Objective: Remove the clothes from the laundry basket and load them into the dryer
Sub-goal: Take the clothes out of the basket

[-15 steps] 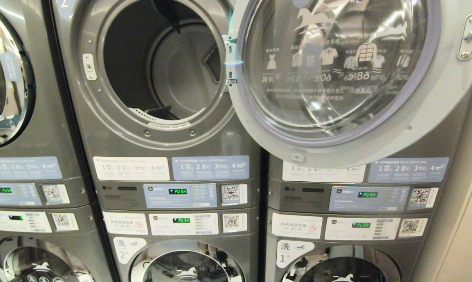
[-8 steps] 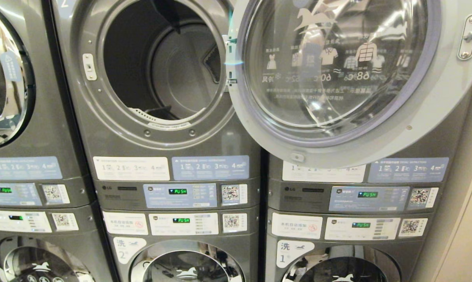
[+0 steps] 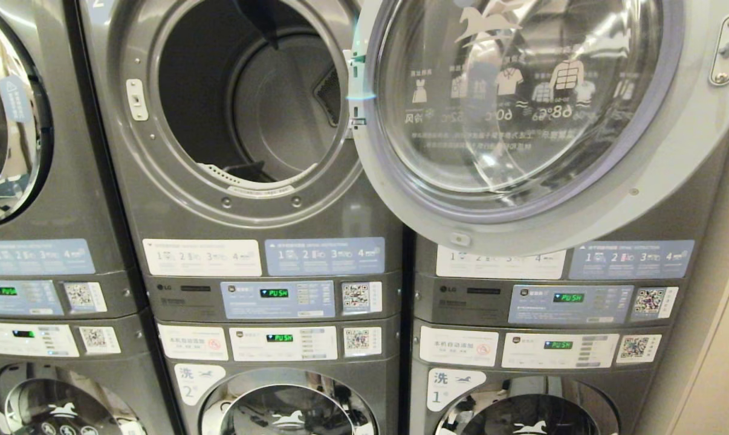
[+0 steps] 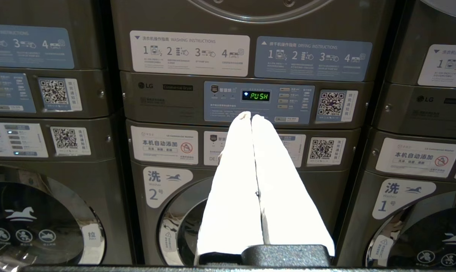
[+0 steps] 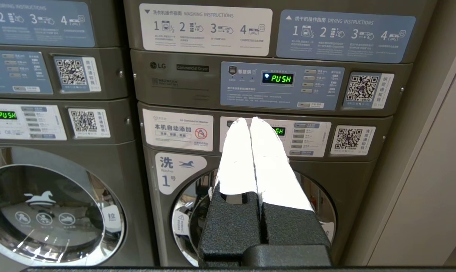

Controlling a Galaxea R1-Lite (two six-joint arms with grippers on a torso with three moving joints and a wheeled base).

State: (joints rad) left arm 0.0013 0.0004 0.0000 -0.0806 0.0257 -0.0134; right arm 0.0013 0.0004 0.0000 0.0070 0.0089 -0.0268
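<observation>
The dryer (image 3: 249, 211) is the upper grey machine of the middle stack, its round drum mouth empty and dark. Its glass door (image 3: 673, 151) hangs swung wide to the right. The laundry basket and the clothes are out of view. My left gripper (image 4: 250, 116) is shut with nothing in it, pointing at the middle stack's control panel (image 4: 258, 102). My right gripper (image 5: 249, 120) is also shut and empty, pointing at the right stack's washer panel (image 5: 307, 138). Neither arm shows in the head view.
Three stacks of grey machines stand side by side, each a dryer above a washer. The open door covers the upper right machine (image 3: 703, 199). A beige wall (image 3: 721, 362) bounds the right side. Washer doors (image 3: 289, 411) sit low.
The whole head view has slid slightly: the machines sit a little higher in the frame than a second ago. No thing has moved by itself.
</observation>
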